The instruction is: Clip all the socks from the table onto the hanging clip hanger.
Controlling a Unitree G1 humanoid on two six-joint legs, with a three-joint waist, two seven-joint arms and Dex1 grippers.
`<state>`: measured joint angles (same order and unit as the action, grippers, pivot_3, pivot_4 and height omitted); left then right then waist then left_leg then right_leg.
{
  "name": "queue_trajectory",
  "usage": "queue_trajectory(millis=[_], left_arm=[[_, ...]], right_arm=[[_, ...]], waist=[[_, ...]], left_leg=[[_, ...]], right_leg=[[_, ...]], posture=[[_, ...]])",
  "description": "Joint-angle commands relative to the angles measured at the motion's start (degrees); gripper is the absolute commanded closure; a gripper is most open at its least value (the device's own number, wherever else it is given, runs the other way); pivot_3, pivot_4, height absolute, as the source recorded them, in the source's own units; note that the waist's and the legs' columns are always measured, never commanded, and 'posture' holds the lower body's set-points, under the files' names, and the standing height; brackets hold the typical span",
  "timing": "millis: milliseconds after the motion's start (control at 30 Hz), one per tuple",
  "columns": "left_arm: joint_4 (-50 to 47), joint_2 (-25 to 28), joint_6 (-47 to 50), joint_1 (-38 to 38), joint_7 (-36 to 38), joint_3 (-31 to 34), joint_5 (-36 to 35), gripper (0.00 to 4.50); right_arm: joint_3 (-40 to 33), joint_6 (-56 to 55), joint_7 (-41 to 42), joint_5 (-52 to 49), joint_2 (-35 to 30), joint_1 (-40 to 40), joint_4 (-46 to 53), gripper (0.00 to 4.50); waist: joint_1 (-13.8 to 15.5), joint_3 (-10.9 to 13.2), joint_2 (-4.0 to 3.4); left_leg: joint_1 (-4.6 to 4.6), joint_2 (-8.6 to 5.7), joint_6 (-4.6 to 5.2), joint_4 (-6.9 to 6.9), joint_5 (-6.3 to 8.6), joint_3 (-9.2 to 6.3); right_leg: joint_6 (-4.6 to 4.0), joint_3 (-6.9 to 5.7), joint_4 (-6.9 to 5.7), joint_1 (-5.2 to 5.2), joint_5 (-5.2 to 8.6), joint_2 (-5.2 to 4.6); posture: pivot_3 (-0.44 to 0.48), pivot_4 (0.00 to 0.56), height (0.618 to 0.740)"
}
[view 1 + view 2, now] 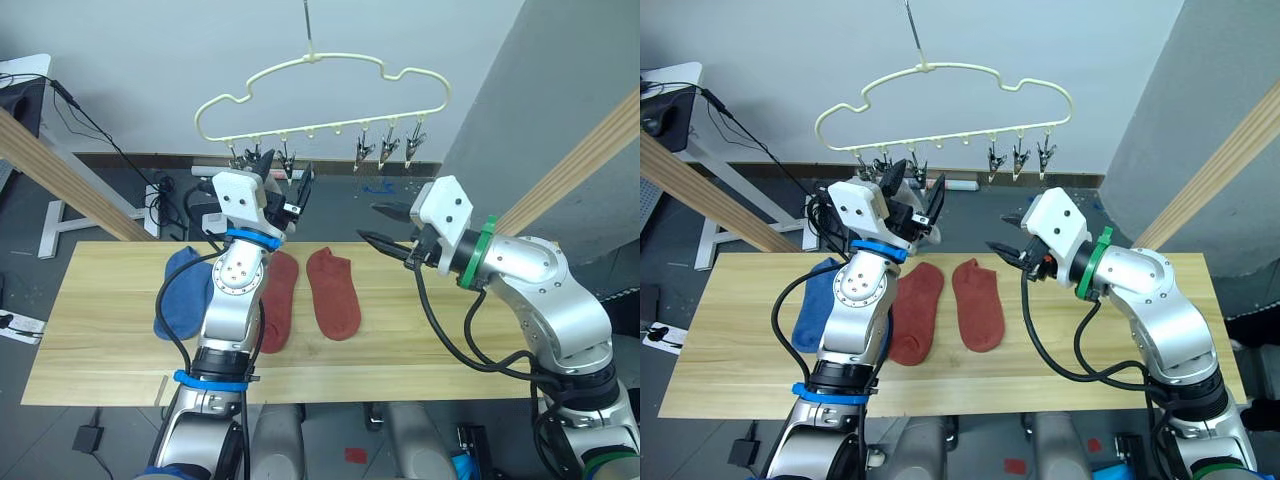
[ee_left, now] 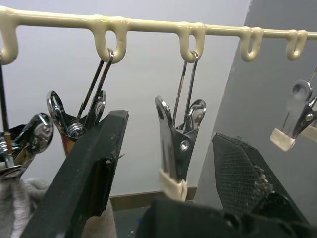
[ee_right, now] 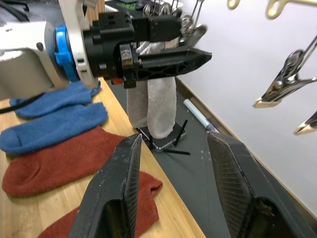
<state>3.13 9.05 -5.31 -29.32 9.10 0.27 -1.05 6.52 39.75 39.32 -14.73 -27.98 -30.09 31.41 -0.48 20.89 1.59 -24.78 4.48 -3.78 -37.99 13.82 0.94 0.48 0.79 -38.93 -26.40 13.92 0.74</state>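
The left pincer [image 2: 168,198], fingers apart, is raised to the cream wire clip hanger [image 1: 320,95], straddling one grey metal clip [image 2: 174,148]. Light grey knit socks [image 3: 156,106] hang just beside it. The right pincer [image 1: 382,225], also apart, hovers nearby above the light wooden table [image 1: 440,355], where two rust-red socks [image 1: 332,292] and two blue socks [image 1: 180,295] lie.

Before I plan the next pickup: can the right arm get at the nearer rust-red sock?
Probably yes. The right gripper hovers open and empty just beyond the rust-red sock, which lies uncovered on the table with nothing between them.
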Motion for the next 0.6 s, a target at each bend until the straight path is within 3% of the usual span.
queue_trajectory(millis=[33,600], left_arm=[[-2.45,-0.63,-0.43,-0.75,-0.92,-0.24,0.65,1.94],[-3.67,-2.44,1.65,-3.3,-3.48,-0.2,1.32,1.94]], right_arm=[[-1.26,-1.35,-0.49,-1.1,-0.47,0.44,2.48,2.32],[-1.81,-2.6,-0.45,-4.08,-0.71,-0.73,1.51,2.32]], waist=[[-0.01,0.0,0.0],[0.0,0.0,0.0]], left_leg=[[0.0,0.0,0.0,0.0,0.0,0.0],[0.0,0.0,0.0,-0.01,0.0,0.0]], right_leg=[[0.0,0.0,0.0,0.0,0.0,0.0],[0.0,0.0,-0.01,0.0,0.0,0.0]], posture=[[-0.055,0.381,0.703],[-0.054,0.384,0.703]])
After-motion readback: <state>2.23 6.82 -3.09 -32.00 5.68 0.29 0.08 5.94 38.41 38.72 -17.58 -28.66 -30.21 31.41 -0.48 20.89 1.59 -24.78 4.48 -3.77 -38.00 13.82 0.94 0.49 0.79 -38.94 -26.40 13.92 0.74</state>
